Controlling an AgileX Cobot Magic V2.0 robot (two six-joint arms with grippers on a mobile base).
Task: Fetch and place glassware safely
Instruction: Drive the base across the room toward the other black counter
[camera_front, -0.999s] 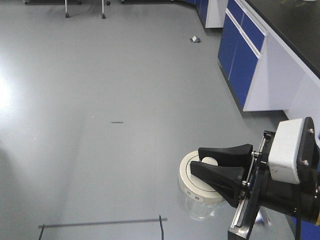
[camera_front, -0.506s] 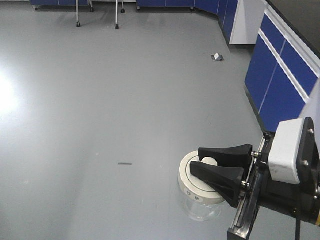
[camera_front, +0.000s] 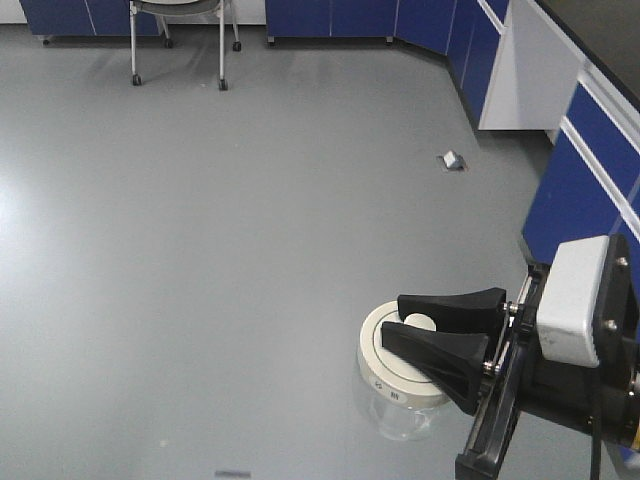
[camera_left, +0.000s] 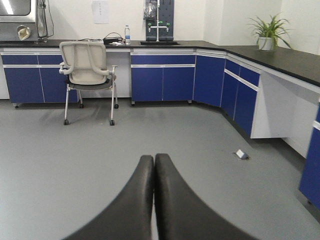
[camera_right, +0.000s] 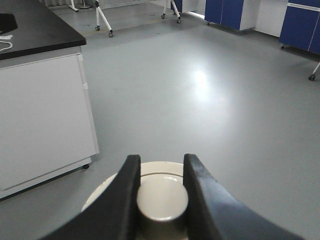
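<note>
Right gripper (camera_front: 393, 318): fingers narrowly parted, clamped on the lid knob of the glass jar (camera_front: 398, 402), which hangs above the grey floor (camera_front: 250, 250). Left gripper (camera_left: 154, 162): fingers pressed together, empty. Surroundings: blue cabinets (camera_front: 590, 160) to the right, wheeled chair (camera_left: 87, 65) far ahead, small white object (camera_front: 452, 159) on the floor.

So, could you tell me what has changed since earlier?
The floor slid down the frame: the dark mark reached the bottom edge and more of the chair appeared, so the base seems to be rolling forward. The right hand still grips the jar by its knob.
</note>
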